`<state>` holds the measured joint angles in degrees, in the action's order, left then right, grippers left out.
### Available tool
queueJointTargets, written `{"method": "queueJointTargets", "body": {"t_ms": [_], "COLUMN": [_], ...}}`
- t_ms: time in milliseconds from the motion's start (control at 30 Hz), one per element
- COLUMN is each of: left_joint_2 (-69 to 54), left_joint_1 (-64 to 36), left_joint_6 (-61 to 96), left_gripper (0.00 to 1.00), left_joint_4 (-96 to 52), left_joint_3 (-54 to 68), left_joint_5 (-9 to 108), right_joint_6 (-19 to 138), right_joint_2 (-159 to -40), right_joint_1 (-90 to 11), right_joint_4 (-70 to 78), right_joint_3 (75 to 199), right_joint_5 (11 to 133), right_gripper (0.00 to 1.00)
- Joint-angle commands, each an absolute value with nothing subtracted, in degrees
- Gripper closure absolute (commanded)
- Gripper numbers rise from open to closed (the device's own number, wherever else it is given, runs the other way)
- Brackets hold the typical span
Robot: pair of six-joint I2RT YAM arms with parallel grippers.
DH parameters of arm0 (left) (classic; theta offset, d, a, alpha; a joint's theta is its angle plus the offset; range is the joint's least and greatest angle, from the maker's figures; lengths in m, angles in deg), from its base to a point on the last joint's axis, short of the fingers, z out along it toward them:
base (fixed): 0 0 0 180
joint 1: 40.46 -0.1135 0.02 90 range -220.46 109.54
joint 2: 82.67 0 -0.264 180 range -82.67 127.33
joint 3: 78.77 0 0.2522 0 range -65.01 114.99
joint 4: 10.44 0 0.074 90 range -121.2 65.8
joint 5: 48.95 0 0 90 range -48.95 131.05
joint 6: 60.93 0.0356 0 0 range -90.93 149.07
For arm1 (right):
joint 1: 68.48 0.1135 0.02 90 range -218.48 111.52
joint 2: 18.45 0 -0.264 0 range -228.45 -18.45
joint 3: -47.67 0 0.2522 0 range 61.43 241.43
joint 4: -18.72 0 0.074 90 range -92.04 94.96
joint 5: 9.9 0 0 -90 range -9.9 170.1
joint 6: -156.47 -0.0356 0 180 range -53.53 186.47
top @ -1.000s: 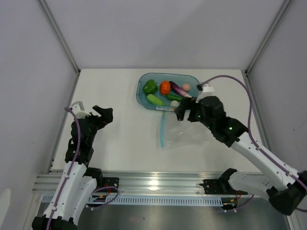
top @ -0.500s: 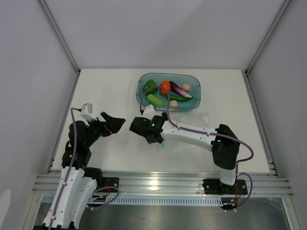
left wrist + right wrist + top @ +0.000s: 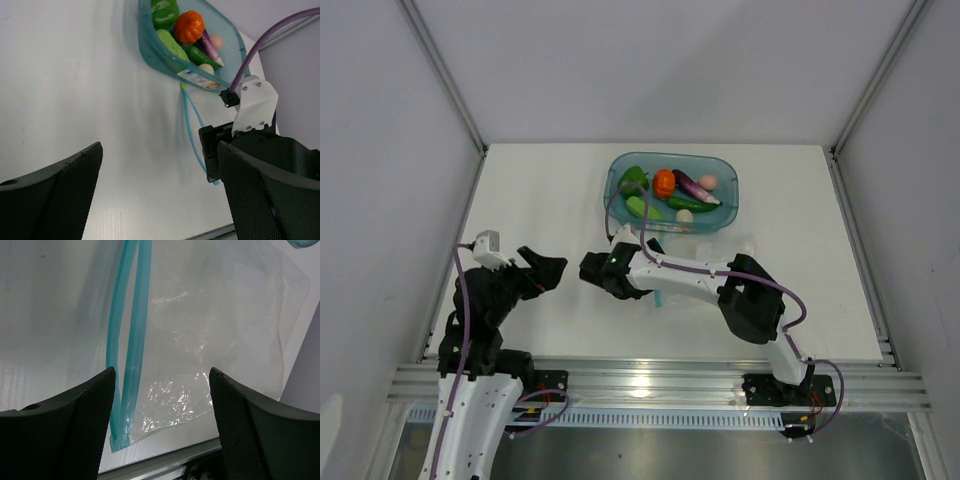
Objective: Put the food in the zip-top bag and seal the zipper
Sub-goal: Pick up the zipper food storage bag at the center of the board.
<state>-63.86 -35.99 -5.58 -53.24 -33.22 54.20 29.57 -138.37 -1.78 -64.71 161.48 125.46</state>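
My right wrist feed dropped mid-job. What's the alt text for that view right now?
The right gripper, jaws open, hangs over the clear zip-top bag, which lies flat on the white table with no food visible inside. Its teal zipper runs from the top edge to the lower left, its two tracks slightly apart.

The right pincer (image 3: 588,270) has swung left across the zip-top bag (image 3: 210,340), toward the left pincer (image 3: 548,268).

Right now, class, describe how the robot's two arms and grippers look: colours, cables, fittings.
On the left arm and right arm: white links, black joints, a purple cable along each. The left gripper and right gripper are black, with mesh-textured fingers. A white bracket tops each wrist.
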Motion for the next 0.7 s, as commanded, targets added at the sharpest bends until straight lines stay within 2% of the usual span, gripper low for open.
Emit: {"method": "queueJointTargets", "body": {"t_ms": [0,167,267,300,367,400,567,600,667], "left_joint_2": [-62.4,-62.5,-64.9,-65.6,-65.8,-65.6,-65.2,-65.4,-65.5], "left_joint_1": [-36.4,-36.4,-36.4,-36.4,-36.4,-36.4,-36.4,-36.4,-36.4], "left_joint_6": [-6.6,-9.9,-11.0,-11.2,-11.4,-11.4,-11.8,-11.9,-12.1], "left_gripper": [0.04,0.06,0.07,0.07,0.08,0.08,0.08,0.08,0.08], "left_joint_4": [-57.9,-59.0,-58.9,-59.0,-59.4,-59.6,-60.0,-59.9,-59.8], "left_joint_3": [-30.4,-30.6,-31.0,-31.0,-30.5,-30.4,-30.3,-30.4,-30.5], "left_joint_5": [50.9,50.0,49.7,49.5,49.3,49.3,48.7,48.7,48.9], "right_joint_6": [27.4,27.3,27.7,27.5,27.7,27.6,27.9,27.7,27.9], "right_joint_2": [-140.7,-142.3,-143.4,-143.5,-143.6,-143.5,-141.1,-140.2,-139.3], "right_joint_1": [-1.8,-2.6,-2.9,-3.1,-3.3,-3.3,-3.6,-3.6,-3.9], "right_joint_4": [-67.5,-66.1,-65.5,-65.6,-65.1,-65.0,-62.5,-61.9,-61.2], "right_joint_3": [163.9,163.6,163.3,163.2,162.7,162.2,158.5,158.0,156.7], "right_joint_5": [131.2,133.2,134.3,134.7,135.3,135.5,135.6,135.8,136.0], "right_gripper": [0.24,0.26,0.31,0.38,0.45,0.57,0.73,0.81,0.89]}}
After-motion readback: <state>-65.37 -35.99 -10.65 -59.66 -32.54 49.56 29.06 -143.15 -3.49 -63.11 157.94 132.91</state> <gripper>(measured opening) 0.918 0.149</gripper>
